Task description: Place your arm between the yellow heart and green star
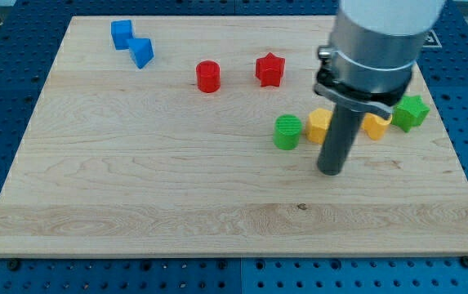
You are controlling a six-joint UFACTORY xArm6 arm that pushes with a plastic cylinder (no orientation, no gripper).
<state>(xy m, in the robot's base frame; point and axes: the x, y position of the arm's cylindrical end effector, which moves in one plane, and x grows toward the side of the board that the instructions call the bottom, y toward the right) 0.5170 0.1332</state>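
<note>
The yellow heart [375, 126] lies at the view's right, partly hidden behind the arm. The green star [411, 112] sits just right of it, close by or touching. My tip [331, 171] rests on the board below and left of the heart, just below a yellow block [319, 124] whose shape I cannot make out. The rod hides the space between the two yellow blocks.
A green cylinder [287, 132] stands left of the yellow block. A red star [269, 70] and a red cylinder [208, 77] lie toward the top middle. Two blue blocks [122, 34] [141, 52] sit at the top left. The wooden board [135, 196] ends near the green star.
</note>
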